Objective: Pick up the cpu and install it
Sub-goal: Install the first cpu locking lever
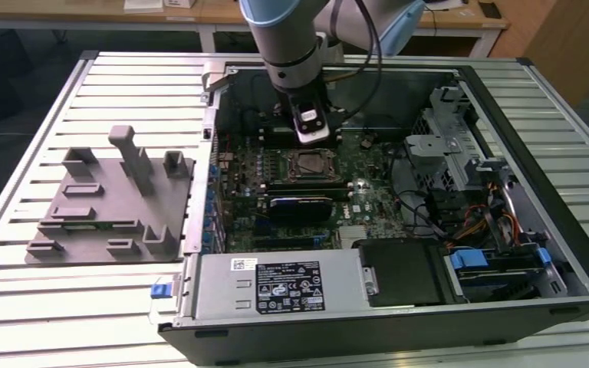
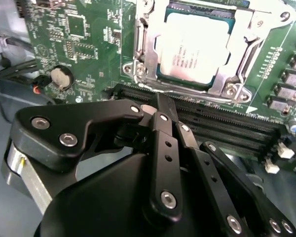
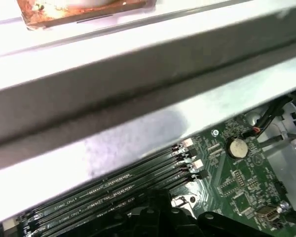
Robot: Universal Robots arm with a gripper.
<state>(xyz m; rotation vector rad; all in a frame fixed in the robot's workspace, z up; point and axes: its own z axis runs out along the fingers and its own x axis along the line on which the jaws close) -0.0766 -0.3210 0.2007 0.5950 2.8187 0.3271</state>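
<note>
The cpu [image 2: 195, 47] sits in its socket [image 2: 143, 54] at six o'clock from the narrowed, empty gripper [image 2: 158, 106].

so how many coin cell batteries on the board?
1: a round silver coin cell on the green motherboard, off to one side of the socket holding the cpu. Others may be hidden behind the gripper.

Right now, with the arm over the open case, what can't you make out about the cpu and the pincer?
- Pincer tips: in the second wrist view the black linkage covers them.
- cpu: one edge is cut off by the picture's edge; its seating and the socket frame's latching are unclear.
- Exterior view: the arm's wrist hides the pincer; the cpu is too small for detail.
</note>
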